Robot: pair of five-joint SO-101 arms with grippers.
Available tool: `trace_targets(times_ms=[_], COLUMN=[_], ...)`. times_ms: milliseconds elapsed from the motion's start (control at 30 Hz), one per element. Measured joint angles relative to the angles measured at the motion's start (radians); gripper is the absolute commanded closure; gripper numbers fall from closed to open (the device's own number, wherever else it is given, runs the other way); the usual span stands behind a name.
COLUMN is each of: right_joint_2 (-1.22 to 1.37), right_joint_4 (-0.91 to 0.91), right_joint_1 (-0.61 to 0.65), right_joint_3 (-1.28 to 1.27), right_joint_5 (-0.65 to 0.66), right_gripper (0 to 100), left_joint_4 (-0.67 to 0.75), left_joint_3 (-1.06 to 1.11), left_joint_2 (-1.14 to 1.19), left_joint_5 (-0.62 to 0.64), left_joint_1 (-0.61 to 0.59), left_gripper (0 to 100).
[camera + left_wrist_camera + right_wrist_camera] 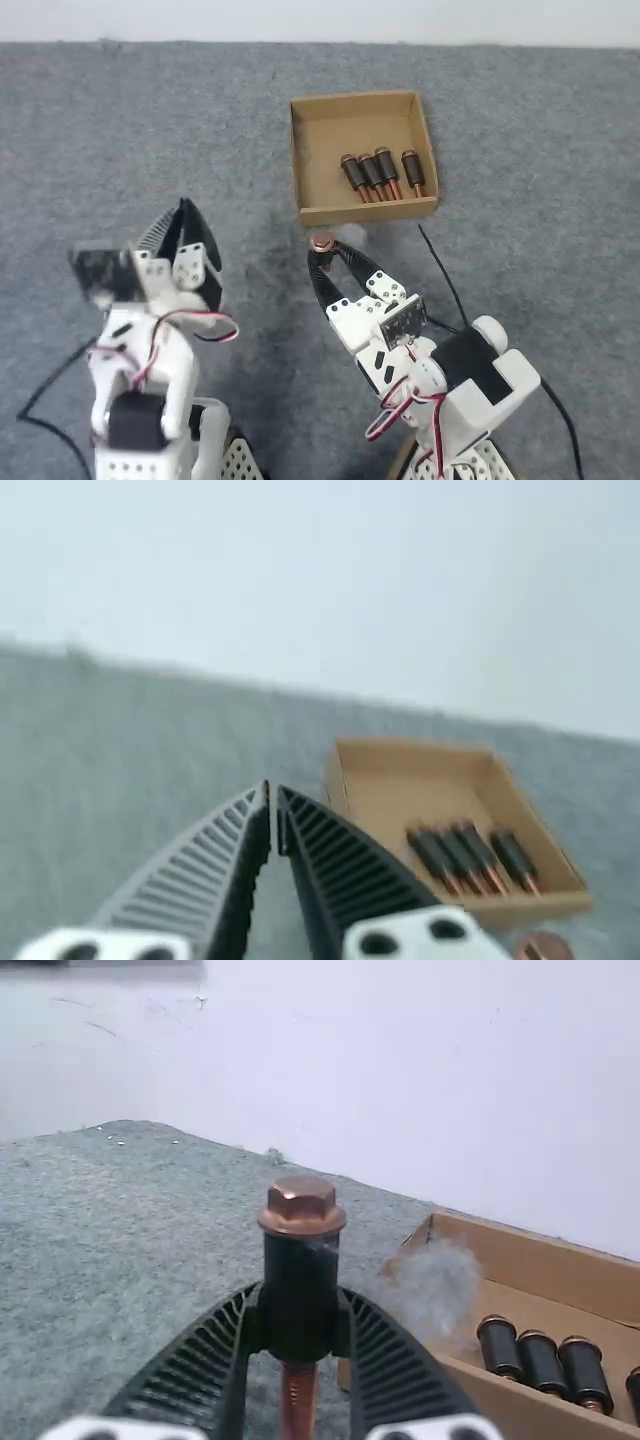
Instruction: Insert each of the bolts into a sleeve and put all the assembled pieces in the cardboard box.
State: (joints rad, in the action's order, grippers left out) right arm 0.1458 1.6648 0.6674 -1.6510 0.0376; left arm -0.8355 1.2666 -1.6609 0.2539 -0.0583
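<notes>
Currently in hand: one bolt point(301, 1205) seated in its black sleeve point(300, 1285). My right gripper point(300, 1312) is pinching it around the sleeve's middle, with the copper head pointing up and the shank poking out below. In the high view it is sitting at centre frame, just in front of the near wall of the cardboard box point(365, 211).

Handling, as I am judging it: small, rigid and fairly light. The metal is looking slick and the sleeve grippier, so the sleeve is the place to be holding.

Box stock: four finished pieces point(380, 172) are lying side by side at upper centre-right.

My right arm is lying extended toward the box. My left gripper point(184, 215) is idling left of centre, raised, with its jaws pressing together on nothing.
</notes>
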Motion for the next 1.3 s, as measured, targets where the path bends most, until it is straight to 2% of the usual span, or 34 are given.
trace_targets(times_ms=[100,333,667,767,933,1300], right_joint_2=[0.0,0.0,0.0,0.0,0.0,0.0], right_joint_4=[0.0,0.0,0.0,0.0,0.003,-0.029], right_joint_1=[0.0,0.0,0.0,-0.003,-0.087,-0.292], right_joint_3=[0.0,0.0,0.0,0.0,0.014,0.285], right_joint_5=[0.0,0.0,0.0,0.0,0.0,0.0], right_gripper=[99.1,99.1,99.1,99.1,99.1,99.1], left_joint_4=[0.0,0.0,0.0,-0.035,-0.155,-0.204], left_joint_3=[0.018,0.091,0.404,0.428,0.43,0.428], left_joint_2=[-0.143,-0.138,-0.144,-0.144,-0.144,-0.144], left_joint_5=[-0.034,-0.068,-0.071,-0.071,-0.074,-0.074], left_joint_1=[-0.011,-0.077,-0.144,-0.15,-0.158,-0.161], left_gripper=[99,99,99,99,99,99])
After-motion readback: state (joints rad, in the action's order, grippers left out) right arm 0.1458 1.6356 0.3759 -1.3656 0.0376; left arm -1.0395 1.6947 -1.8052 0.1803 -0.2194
